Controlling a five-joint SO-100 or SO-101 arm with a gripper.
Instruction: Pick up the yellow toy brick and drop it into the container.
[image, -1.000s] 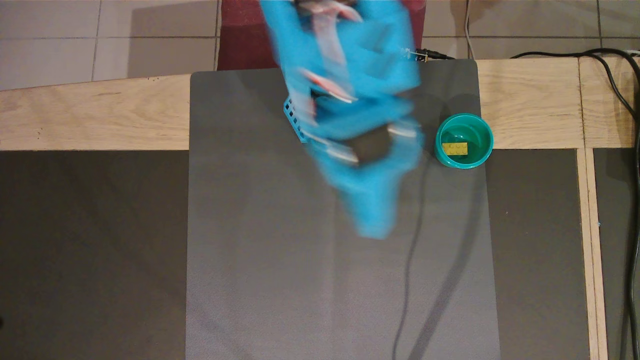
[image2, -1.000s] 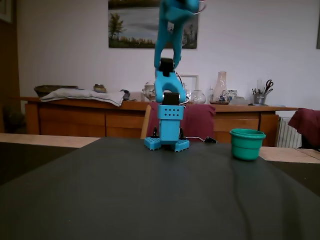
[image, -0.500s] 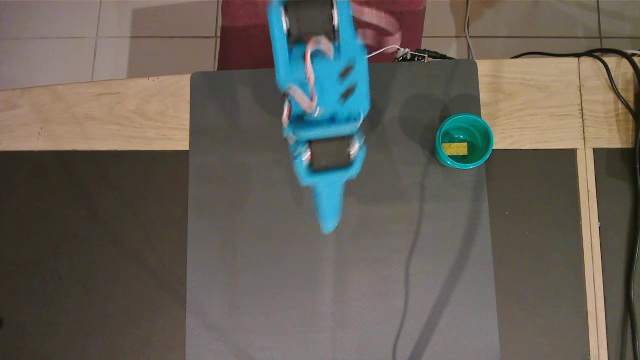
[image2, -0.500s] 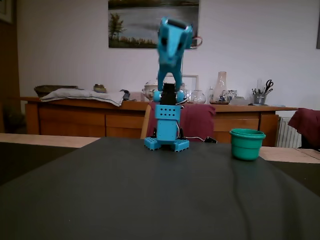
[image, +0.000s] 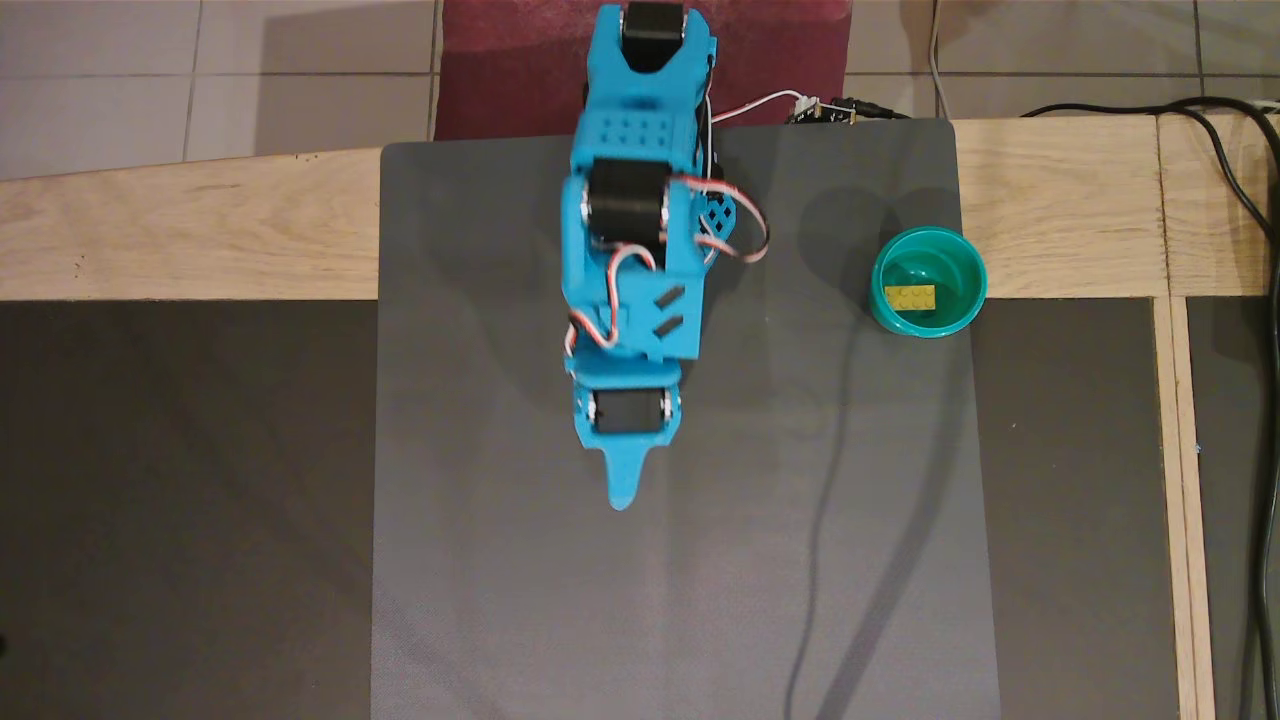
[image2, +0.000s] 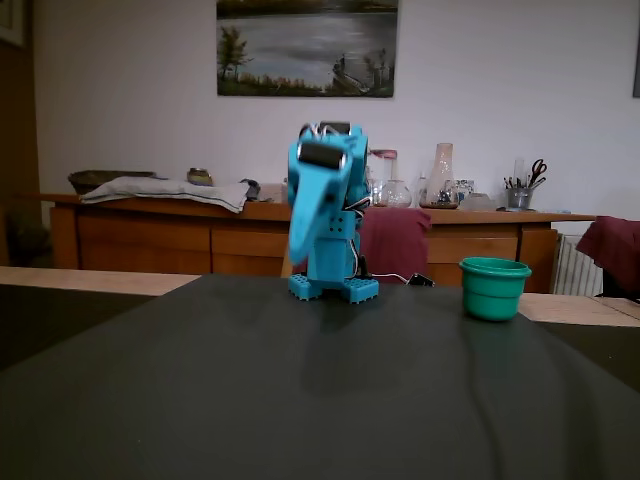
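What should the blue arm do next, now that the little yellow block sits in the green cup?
Probably nothing more than settle down to rest. The yellow toy brick already lies inside the container, and the gripper looks shut and empty over the bare grey mat, well apart from the cup, so nothing seems left to pick.

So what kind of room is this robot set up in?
Most likely a home dining or living room: a wooden sideboard with glass vases on top, a framed landscape painting on the wall, and tiled floor beside the wooden table.
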